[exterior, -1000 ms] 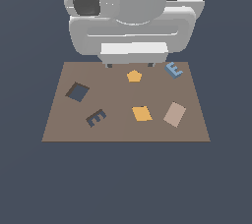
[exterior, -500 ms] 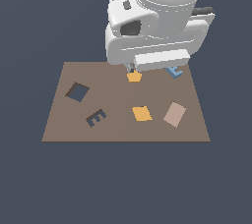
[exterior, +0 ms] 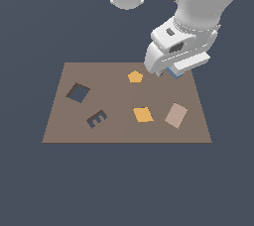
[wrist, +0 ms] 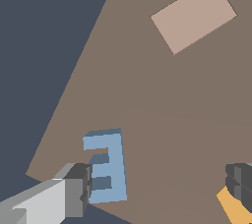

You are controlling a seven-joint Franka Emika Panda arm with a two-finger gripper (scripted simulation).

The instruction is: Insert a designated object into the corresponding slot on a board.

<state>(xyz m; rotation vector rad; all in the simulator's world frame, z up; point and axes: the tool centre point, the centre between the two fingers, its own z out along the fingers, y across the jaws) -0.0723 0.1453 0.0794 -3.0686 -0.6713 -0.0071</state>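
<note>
The light-blue E block [wrist: 106, 166] lies flat on the brown board [exterior: 119, 106] near its far corner on the exterior view's right. In the exterior view only a sliver of the E block [exterior: 174, 73] shows under the hand. My gripper [wrist: 160, 183] is open and empty, low over the board, with the E block between the jaws. One finger [wrist: 76, 188] is right beside the block; the other finger [wrist: 241, 181] is far from it. The dark E-shaped slot [exterior: 96, 118] is at the board's near side on the exterior view's left.
On the board are a dark square cutout [exterior: 78, 92], an orange pentagon [exterior: 135, 76], an orange square [exterior: 143, 114] and a pale tan rectangle [exterior: 175, 115]. The tan rectangle [wrist: 193, 15] and an orange piece [wrist: 234, 209] under one finger show in the wrist view.
The arm has swung from the board's far middle toward the exterior view's right and come down over the E block. The pieces on the board have not moved.
</note>
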